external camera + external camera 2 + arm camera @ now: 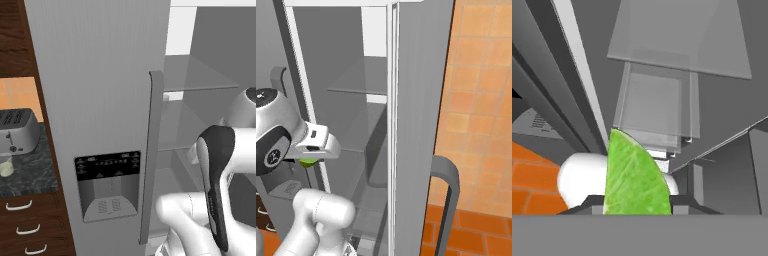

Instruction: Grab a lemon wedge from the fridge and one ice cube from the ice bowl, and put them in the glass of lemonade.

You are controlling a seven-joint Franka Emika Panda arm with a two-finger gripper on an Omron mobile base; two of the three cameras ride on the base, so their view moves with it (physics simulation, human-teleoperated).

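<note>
The lemon wedge (634, 175), yellow-green, stands upright between my gripper's (634, 204) dark fingertips in the hand view, and the gripper is shut on it. In the right base view the wedge (307, 162) peeks out green under my hand, just in front of the open fridge (371, 125) compartment. The fridge's left door (100, 75) is closed, with its black dispenser panel (107, 172). The glass of lemonade (5, 164) stands on the dark counter at far left, beside the toaster (17, 131). The ice bowl is out of view.
The open right fridge door (418, 125) with its handle (448, 200) stands close on my right. Glass shelves (356, 91) span the compartment. The left door's long handle (152, 150) and dark wood drawers (30, 225) lie to the left. My arm's links crowd the foreground.
</note>
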